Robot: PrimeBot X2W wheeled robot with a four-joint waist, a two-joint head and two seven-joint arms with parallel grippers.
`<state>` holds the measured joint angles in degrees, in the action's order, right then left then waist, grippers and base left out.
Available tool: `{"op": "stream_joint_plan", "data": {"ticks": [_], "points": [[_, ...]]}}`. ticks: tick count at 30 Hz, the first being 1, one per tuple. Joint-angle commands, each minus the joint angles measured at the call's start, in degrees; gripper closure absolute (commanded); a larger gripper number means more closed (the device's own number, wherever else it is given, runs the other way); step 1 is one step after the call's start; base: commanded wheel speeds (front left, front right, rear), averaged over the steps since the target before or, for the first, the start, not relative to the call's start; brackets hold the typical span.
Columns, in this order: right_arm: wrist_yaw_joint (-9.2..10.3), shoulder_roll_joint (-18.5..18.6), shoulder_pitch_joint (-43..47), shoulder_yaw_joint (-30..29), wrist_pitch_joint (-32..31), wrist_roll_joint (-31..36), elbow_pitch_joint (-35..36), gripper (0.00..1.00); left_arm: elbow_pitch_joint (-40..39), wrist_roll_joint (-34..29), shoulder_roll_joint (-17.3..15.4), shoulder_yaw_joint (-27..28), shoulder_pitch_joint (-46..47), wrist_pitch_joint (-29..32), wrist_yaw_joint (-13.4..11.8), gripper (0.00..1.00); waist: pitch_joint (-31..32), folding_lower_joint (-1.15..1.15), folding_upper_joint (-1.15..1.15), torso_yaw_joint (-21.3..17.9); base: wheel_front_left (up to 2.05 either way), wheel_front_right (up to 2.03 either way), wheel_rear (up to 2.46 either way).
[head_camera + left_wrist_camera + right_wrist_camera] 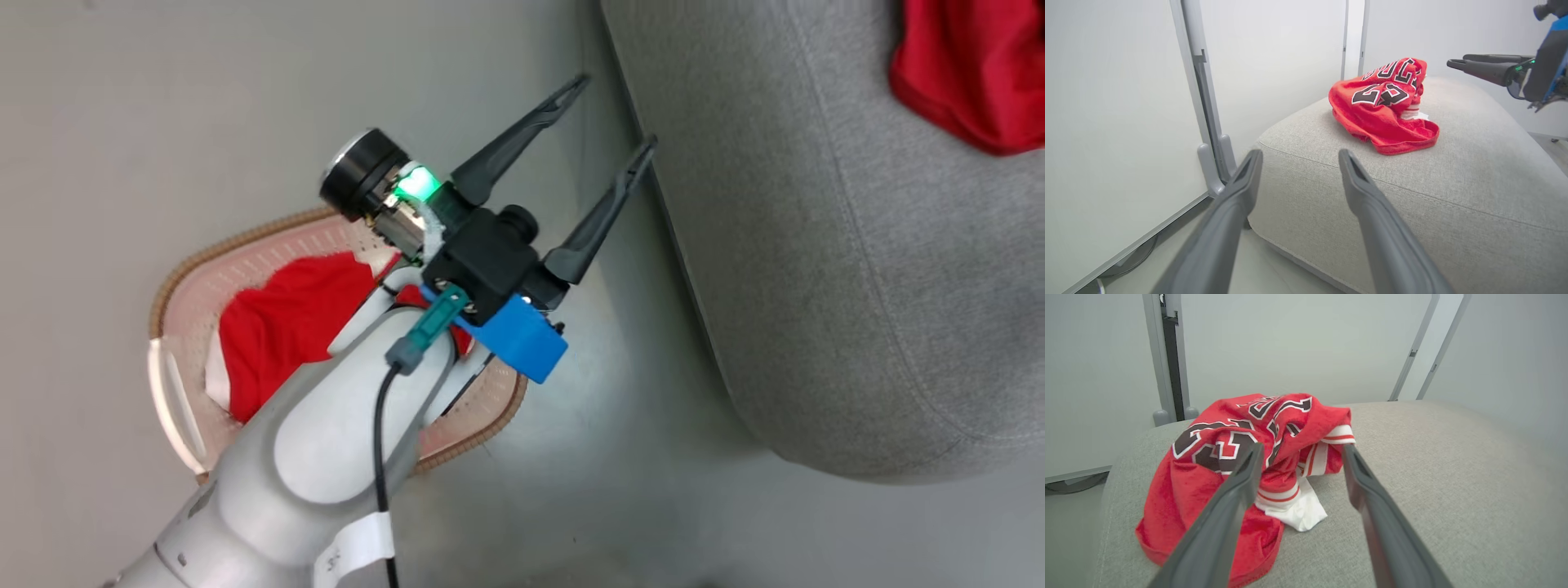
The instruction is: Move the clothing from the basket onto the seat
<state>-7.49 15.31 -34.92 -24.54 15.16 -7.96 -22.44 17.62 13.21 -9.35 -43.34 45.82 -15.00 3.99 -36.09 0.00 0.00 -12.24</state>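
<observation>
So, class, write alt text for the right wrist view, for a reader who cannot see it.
A crumpled red jersey with black-and-white numbers lies on a light-grey seat. The right gripper, its two dark fingers spread open and empty, points at it, with pale wall panels behind.

You have a pale grey floor (122, 122) below, smooth and faintly glossy. In your left wrist view a white panel (1106, 122) stands at the left. It is edged by a grey post (1190, 49) that ends low down in two rounded feet (1208, 167). A dark cable (1143, 250) curls on the floor under the panel's lower edge. Further back, two thin rails (1346, 36) run upright, close together. In your right wrist view, two rails (1414, 347) lean rightward against the pale wall (1290, 343).
</observation>
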Motion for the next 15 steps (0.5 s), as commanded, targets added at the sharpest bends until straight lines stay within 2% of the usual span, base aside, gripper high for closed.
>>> {"op": "stream_joint_plan", "data": {"ticks": [1,7,15], "points": [[-0.01,-0.6,2.4,1.3,0.0,0.4,2.0,0.0,-0.8,0.6,-0.3,1.6,-1.9,-0.2,-0.7,0.0,4.9,0.0,0.0,1.3,0.0,0.0,0.0],[-0.01,-2.7,10.4,8.4,0.0,0.5,10.6,0.0,-4.1,1.1,-1.1,9.3,-8.5,-0.2,-2.4,0.0,12.2,0.0,0.0,3.8,0.0,0.0,0.0],[-0.01,-4.8,17.2,17.4,0.0,-0.1,16.6,0.0,-7.0,0.0,-0.9,19.1,-16.9,-0.2,-2.8,0.0,19.1,0.0,0.0,7.8,0.0,0.0,0.0]]}}
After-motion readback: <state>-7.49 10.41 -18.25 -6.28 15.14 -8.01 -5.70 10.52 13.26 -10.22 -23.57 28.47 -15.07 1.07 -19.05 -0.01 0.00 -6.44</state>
